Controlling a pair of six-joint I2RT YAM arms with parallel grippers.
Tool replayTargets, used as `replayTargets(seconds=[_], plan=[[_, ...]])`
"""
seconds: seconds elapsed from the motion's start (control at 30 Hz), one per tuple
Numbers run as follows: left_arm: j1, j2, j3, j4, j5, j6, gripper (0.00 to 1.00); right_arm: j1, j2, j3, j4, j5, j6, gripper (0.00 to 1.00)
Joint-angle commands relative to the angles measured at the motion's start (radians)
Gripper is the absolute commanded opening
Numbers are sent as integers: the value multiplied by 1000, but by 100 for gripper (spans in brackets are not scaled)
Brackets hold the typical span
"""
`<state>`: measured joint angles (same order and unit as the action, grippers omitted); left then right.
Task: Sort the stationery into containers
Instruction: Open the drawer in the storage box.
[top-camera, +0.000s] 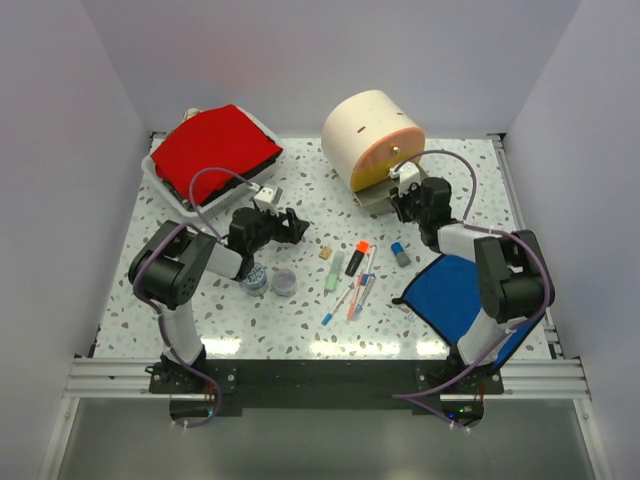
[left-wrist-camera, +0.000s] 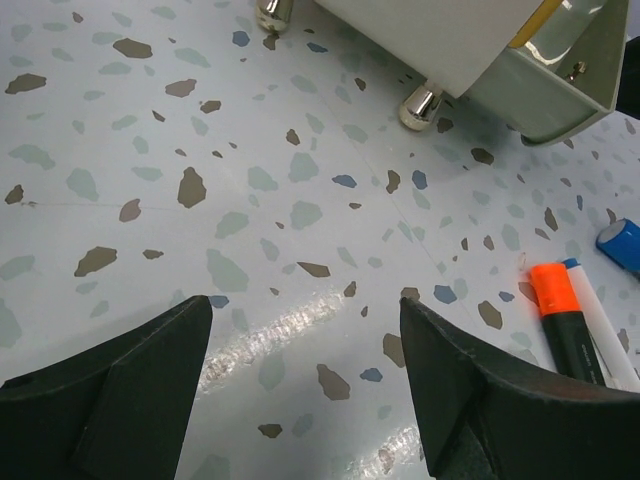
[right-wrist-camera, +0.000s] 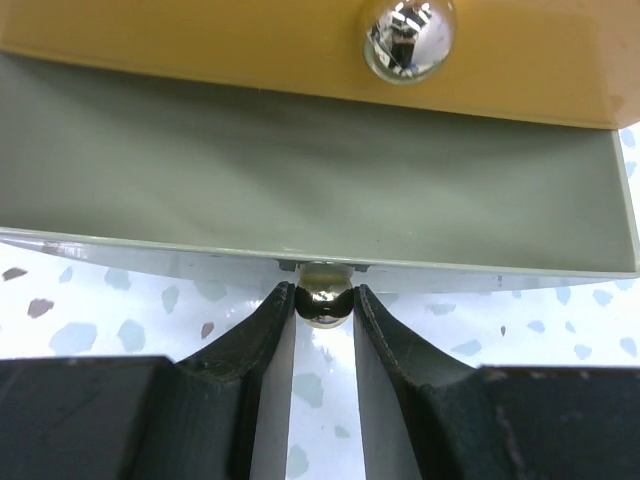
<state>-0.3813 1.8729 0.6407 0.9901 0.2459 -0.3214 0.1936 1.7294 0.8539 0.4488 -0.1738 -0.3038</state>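
The cream drum (top-camera: 372, 135) stands at the back with a grey-green drawer (top-camera: 375, 200) pulled out low on its front. My right gripper (top-camera: 402, 197) is shut on that drawer's small metal knob (right-wrist-camera: 324, 293); an orange drawer (right-wrist-camera: 250, 45) sits above it. My left gripper (top-camera: 296, 228) is open and empty, low over bare table (left-wrist-camera: 305, 330). The tan cube (top-camera: 326, 254), pale green marker (top-camera: 333, 277), orange-black highlighter (top-camera: 357, 258), thin pens (top-camera: 350, 298) and blue-grey stub (top-camera: 401, 252) lie mid-table. The blue-patterned tape roll (top-camera: 256, 279) and purple roll (top-camera: 284, 282) lie by my left arm.
The white case with a red top (top-camera: 215, 150) stands at the back left. A flat blue cloth (top-camera: 460, 295) lies under my right arm. The drum's metal foot (left-wrist-camera: 420, 105) and the highlighter (left-wrist-camera: 560, 320) show in the left wrist view. Grey walls enclose the table.
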Motion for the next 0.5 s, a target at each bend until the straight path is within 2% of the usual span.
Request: replayTargets(seconds=[0.0, 0.47], plan=[[-18, -57, -16, 90, -20, 27, 81, 3, -97, -45, 5, -27, -30, 0], [-73, -116, -62, 82, -53, 50, 82, 1, -217, -130, -81, -41, -100, 0]])
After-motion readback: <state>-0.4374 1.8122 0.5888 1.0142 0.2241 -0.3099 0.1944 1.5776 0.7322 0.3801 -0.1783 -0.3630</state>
